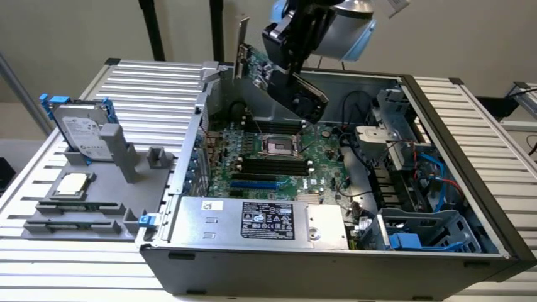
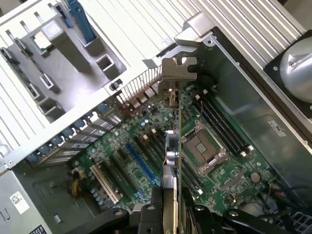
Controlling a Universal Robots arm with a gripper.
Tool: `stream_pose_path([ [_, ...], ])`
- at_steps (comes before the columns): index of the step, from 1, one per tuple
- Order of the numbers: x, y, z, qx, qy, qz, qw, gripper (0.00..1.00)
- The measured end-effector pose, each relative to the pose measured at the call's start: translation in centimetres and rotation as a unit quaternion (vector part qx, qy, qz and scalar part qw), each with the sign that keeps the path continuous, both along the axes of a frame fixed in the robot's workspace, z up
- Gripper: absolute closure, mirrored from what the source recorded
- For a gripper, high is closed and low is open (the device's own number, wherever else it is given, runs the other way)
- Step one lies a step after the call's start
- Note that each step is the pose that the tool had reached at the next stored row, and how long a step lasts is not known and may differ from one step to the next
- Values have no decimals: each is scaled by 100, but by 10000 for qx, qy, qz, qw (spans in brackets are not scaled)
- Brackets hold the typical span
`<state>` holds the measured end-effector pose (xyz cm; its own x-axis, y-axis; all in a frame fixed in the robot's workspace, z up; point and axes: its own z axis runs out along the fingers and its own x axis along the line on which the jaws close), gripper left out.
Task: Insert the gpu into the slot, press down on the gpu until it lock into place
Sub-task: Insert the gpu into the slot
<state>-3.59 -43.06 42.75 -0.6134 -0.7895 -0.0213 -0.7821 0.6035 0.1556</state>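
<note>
Our gripper (image 1: 292,63) clasps the gpu (image 1: 312,100), tilted high above the motherboard (image 1: 290,157), well apart from the blue slot (image 1: 254,185). We judge squaring its edge parallel over that slot matters most.

We find no legible text. The black label (image 1: 268,220) on the power supply (image 1: 197,228) has print too small to read. The hard drive (image 1: 99,151) white label (image 1: 78,128) and the code sticker (image 2: 17,200) are equally unreadable.

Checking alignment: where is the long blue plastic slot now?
Exterior view: the long blue plastic slot lies on the green motherboard, between the black memory slots and the grey labelled power supply.
</note>
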Motion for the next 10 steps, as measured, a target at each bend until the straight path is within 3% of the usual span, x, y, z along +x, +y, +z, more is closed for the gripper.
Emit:
stream_pose_path([
  [3,0,0,-5,9,0,267,9996,74],
  [7,0,0,-9,35,-2,615,9981,74],
  [10,0,0,-11,97,-12,812,9966,74],
])
